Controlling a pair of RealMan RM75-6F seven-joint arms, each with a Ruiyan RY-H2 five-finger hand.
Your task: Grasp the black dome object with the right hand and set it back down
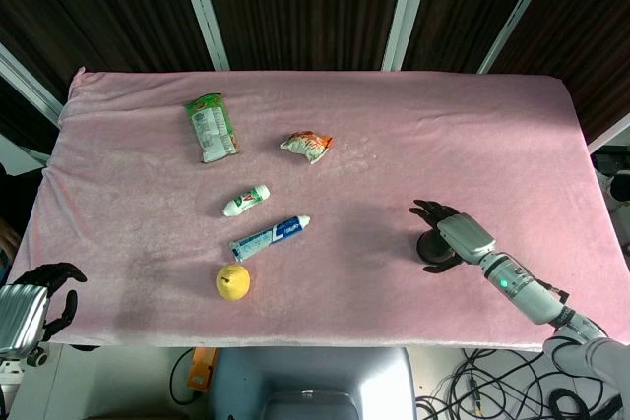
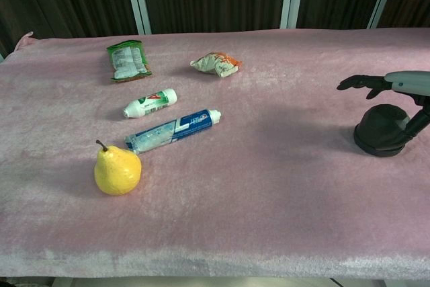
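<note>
Right hand [image 1: 455, 229] hovers released, fingers spread, over the black dome object [image 2: 381, 130] near the table's right front edge; I judge this the approach, so next I lower and close around it

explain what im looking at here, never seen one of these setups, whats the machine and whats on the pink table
It is a robot with two arms, each ending in a robot hand, steered remotely by a person. Both pictures come from the robot's own cameras: one on its head looking down, one on its chest looking across.

On the pink cloth-covered table lie a green snack packet, an orange-and-white wrapper, a small white bottle, a blue toothpaste tube, a yellow pear and a black dome object.

The right robot hand hovers over the dome with fingers spread, holding nothing. The left robot hand sits off the table's near corner, fingers curled, empty.
</note>
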